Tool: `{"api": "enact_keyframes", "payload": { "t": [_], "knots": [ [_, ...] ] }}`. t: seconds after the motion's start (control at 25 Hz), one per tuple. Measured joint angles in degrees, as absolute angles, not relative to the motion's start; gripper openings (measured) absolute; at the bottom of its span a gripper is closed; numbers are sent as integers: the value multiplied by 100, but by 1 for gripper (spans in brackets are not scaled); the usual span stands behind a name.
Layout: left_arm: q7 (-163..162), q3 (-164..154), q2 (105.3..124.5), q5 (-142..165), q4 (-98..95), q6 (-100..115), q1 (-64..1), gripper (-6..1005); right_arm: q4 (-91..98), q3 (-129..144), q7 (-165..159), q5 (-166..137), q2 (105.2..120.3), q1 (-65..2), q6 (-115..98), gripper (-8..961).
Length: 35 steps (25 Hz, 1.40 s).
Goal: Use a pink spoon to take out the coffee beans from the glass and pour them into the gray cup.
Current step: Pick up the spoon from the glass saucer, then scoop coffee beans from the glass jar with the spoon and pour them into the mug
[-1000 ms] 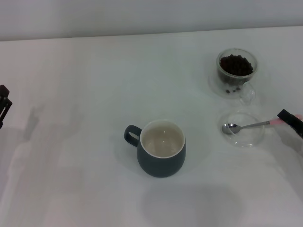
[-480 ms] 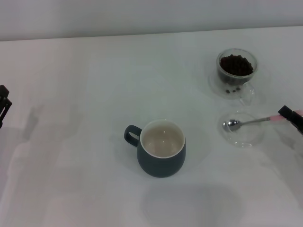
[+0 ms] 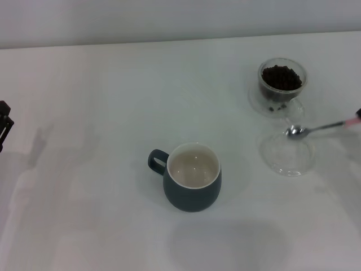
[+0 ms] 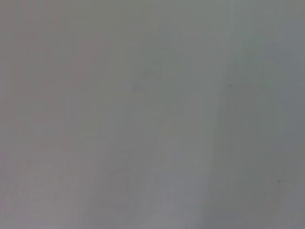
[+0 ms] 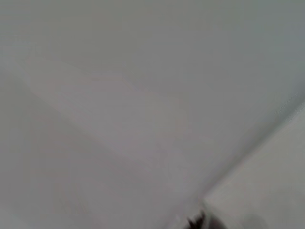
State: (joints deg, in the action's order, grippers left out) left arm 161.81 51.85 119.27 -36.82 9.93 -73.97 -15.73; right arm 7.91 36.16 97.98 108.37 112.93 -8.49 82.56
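Spoon (image 3: 318, 127) lifted off dish (image 3: 286, 155) (now beside glass (image 3: 281, 86))

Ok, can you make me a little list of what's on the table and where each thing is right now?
pink spoon: lifted, bowl empty, over the far edge of the clear dish
glass: far right, full of coffee beans
gray cup: middle, empty, handle toward the robot's left
right pincer: off the right edge, not seen
left pincer: parked at the left edge
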Motion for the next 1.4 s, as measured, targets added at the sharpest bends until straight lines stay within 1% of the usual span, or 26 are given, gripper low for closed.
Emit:
{"api": "enact_keyframes", "payload": {
  "t": [0.2, 0.52, 0.72, 1.12, 1.16, 1.2, 1.4],
  "knots": [
    [16180, 5186, 11927, -3682, 993, -7407, -1579, 864, 1190, 3324, 9723, 10857, 11275, -1030, 8587, 152],
    [16180, 5186, 11926, -3682, 993, -7375, -1617, 864, 1886, 3273, 9691, 10846, 11214, -1777, 8485, 153],
    [16180, 5186, 11927, -3682, 993, -7347, -1618, 864, 2499, 3334, 9885, 10618, 11190, -2071, 8177, 152],
    [16180, 5185, 11936, -3682, 993, -7219, -1626, 864, 3223, 3346, 10522, 9725, 11257, -2146, 7927, 150],
    [16180, 5185, 11936, -3682, 993, -7218, -1626, 864, 3232, 3349, 10655, 9631, 11307, -2147, 7850, 150],
    [16180, 5186, 11936, -3683, 994, -7217, -1626, 864, 3232, 3349, 10655, 9631, 11307, -2147, 7850, 151],
    [16180, 5185, 11944, -3683, 1024, -7216, -1602, 864, 3239, 3355, 10850, 9543, 11439, -2149, 7598, 151]
  ]
}}
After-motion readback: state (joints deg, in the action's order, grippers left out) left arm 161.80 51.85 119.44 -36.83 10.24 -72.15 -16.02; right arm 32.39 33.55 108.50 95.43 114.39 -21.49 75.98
